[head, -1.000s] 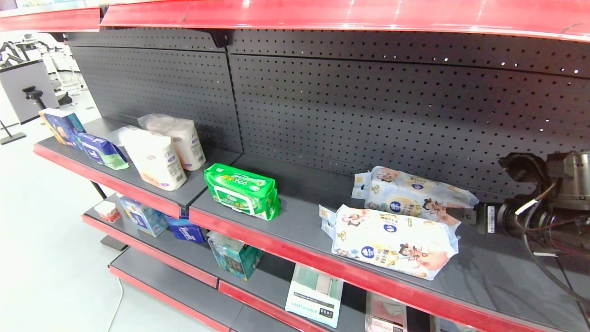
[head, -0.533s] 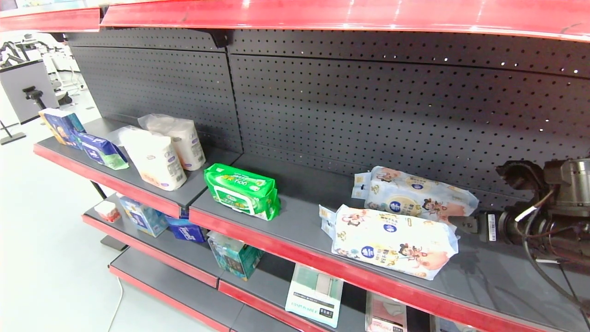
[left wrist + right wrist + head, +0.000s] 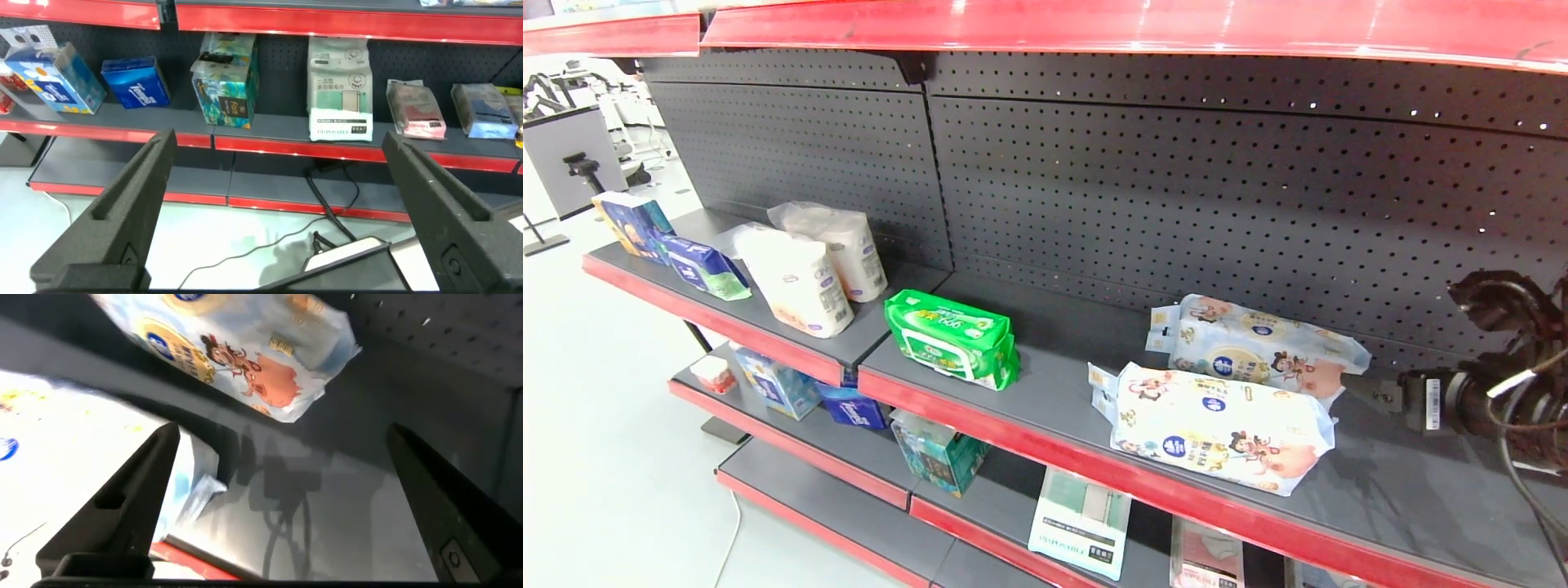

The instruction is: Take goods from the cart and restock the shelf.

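- The left gripper [image 3: 278, 143] hangs low in front of the lower shelves, its fingers spread wide with nothing between them. It faces a teal box [image 3: 225, 77] and a white-and-green packet [image 3: 340, 90].
- On the middle shelf [image 3: 1045, 384], the front pastel pack [image 3: 1217, 429] lies flat just behind the red front edge. Its long axis runs roughly along that edge, and it has not shifted.
- The rear pastel pack [image 3: 1258, 343] lies flat just behind it, toward the pegboard. It also lies lengthwise along the shelf, with its right end pointing at the right gripper, and it sits where it did before.
- The right gripper [image 3: 1376, 390] has drawn back toward the shelf's right end. A second ago its tip was at the rear pack's right end; now it is apart from it. In the right wrist view its fingers stand apart and hold nothing.
- Farther along toward the left end are a green wipes pack [image 3: 952, 336] and then two paper roll packs [image 3: 796, 278].
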Motion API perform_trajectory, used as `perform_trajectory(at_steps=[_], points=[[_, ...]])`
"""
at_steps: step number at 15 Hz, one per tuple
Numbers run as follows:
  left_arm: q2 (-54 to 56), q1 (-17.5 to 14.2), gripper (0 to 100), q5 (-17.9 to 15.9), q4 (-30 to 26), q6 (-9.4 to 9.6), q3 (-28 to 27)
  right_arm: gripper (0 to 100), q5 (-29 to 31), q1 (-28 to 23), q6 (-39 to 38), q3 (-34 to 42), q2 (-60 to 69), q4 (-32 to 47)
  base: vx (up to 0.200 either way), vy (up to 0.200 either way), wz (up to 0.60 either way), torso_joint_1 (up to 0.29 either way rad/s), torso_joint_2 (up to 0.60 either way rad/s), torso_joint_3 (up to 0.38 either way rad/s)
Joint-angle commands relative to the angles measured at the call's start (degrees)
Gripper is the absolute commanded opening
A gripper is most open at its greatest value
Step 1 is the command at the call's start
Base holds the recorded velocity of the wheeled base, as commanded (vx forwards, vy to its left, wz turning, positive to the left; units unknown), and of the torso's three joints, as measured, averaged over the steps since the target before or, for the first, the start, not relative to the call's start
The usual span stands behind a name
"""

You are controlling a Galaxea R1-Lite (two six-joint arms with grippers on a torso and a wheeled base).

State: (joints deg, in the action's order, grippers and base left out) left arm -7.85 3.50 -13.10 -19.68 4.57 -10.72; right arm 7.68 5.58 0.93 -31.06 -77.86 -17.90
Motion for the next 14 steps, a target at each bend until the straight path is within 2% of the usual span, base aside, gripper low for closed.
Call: perform_trajectory(at_steps=[1,4,7,14], points=[[0.12,0.02,100,0.01,-0.01,0.0,-0.01,100,0.76,-0.4,3.2,5.66,13.53,0.14,0.0,0.0,0.0,0.0,0.0,0.0],[-0.41,0.02,100,-0.34,-0.01,0.0,-0.1,100,0.67,-1.28,8.92,12.43,23.72,0.49,0.0,0.0,0.0,0.0,0.0,0.0],[-0.24,0.02,100,-0.34,-0.01,0.0,-0.1,100,0.76,-1.36,9.62,15.15,26.88,0.58,0.0,0.0,-0.6,-0.002,0.0,0.007],[0.12,0.02,100,-0.25,-0.01,0.0,-0.01,100,0.32,-1.19,10.76,14.54,26.45,0.58,0.0,0.0,-0.6,0.002,0.0,0.004]])
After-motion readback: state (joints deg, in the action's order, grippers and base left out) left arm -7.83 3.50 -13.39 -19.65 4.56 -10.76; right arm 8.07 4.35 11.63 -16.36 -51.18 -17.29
